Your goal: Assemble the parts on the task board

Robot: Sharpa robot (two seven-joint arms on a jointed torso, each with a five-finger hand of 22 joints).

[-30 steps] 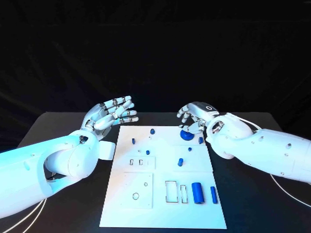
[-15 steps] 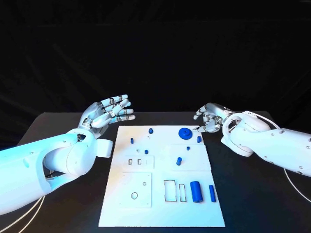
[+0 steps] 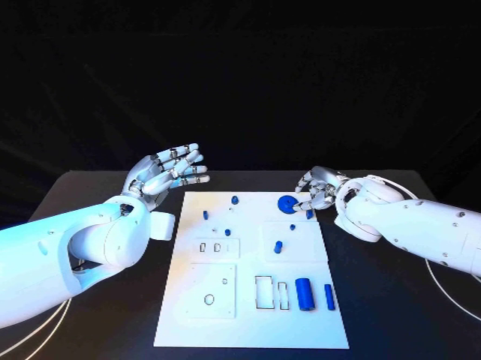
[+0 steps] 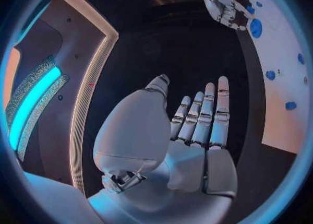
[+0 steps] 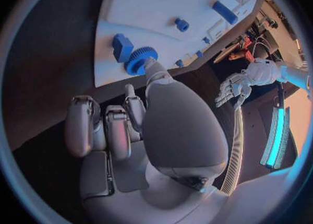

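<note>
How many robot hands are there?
2. The left hand is held up, fingers apart, by the far left corner of the task board. The right hand is at the board's far right edge, beside the blue gear.

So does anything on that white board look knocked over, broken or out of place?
Nothing stands out. The blue pieces sit tidily on the white board, and the blue gear lies flat by the right hand.

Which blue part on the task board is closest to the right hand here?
The round blue gear at the board's far right corner, just beside the right hand. It is toothed and disc-shaped, while the other blue parts are small pegs, blocks and cylinders farther away.
</note>
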